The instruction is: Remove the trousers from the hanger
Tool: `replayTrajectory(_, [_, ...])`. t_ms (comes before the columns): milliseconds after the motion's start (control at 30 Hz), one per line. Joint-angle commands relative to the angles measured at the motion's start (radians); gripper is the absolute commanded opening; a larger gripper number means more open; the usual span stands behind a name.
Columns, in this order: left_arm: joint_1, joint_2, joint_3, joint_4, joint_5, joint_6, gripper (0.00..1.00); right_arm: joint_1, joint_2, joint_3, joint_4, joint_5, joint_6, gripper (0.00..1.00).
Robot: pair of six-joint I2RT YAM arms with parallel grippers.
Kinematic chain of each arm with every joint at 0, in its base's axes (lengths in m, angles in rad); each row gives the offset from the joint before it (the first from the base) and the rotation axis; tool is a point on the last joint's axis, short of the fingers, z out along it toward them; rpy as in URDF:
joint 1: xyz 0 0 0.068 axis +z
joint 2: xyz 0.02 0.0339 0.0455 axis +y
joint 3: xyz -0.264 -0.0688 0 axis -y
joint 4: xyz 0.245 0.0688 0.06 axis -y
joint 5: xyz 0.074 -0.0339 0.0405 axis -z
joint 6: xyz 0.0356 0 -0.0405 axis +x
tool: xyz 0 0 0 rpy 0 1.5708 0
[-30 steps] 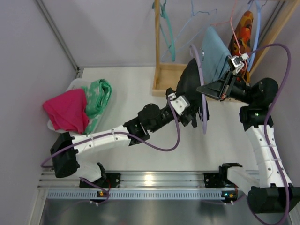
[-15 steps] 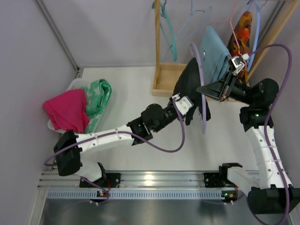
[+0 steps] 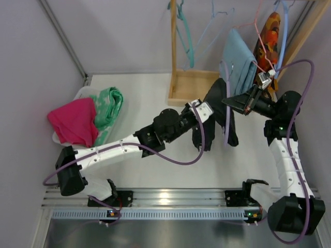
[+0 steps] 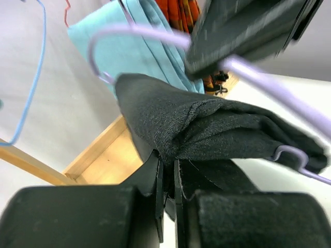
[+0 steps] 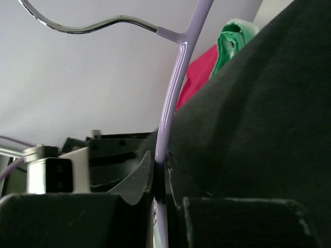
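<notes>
From my station I saw a white tabletop (image 3: 155, 170) boxed in by pale grey walls (image 3: 119, 36). A light wooden rack (image 3: 186, 85) stood at the far side. It carried a teal cloth garment (image 3: 238, 59), an orange patterned garment (image 3: 269, 31) and some bare wire hangers. At the far left, a white plastic basket (image 3: 83, 93) held a bright pink cloth (image 3: 75, 121) and a green cloth (image 3: 108, 106).

The dark charcoal fabric trousers (image 3: 231, 132) were in the air over the right-centre of the table, just in front of the rack. They were draped in a bunch over the lilac coated-wire hanger (image 3: 226, 113). The hanger's long axis ran roughly from the rack toward the arm bases, and its hook end pointed at the teal garment. The trousers' cloth trailed off its near end.

My left arm stretched diagonally from its base at the near left across the table, with its wrist at the trousers. The right arm rose along the right edge, elbow high, and its wrist bent leftward to the hanger.

In the left wrist view, the left gripper (image 4: 166, 175) was pinched tight on a fold of the trousers (image 4: 207, 124), just below the hanger (image 4: 269, 77). In the right wrist view, the right gripper (image 5: 159, 175) was clamped on the hanger's wire (image 5: 173, 98), and the dark cloth (image 5: 258, 129) filled the frame beside it.
</notes>
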Motion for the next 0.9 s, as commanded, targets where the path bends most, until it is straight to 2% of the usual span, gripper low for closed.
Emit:
replayTrajectory(0, [-0.002, -0.129, 0.144, 0.085, -0.018, 0.024, 0.00, -0.034, 0.021, -0.026, 0.074, 0.024, -0.080, 0.00])
replayTrajectory(333, [-0.002, -0.147, 0.367, -0.045, -0.084, 0.042, 0.00, -0.037, 0.058, -0.118, -0.016, 0.015, -0.244, 0.00])
replayTrajectory(533, [-0.002, -0.213, 0.378, -0.108, -0.112, 0.054, 0.00, -0.039, 0.084, -0.126, -0.096, 0.016, -0.353, 0.00])
replayTrajectory(633, [0.042, -0.273, 0.361, -0.146, -0.043, -0.012, 0.00, -0.039, 0.097, -0.125, -0.125, 0.016, -0.394, 0.00])
replayTrajectory(867, [0.260, -0.414, 0.284, -0.255, 0.106, -0.198, 0.00, -0.039, 0.112, -0.094, -0.173, 0.021, -0.460, 0.00])
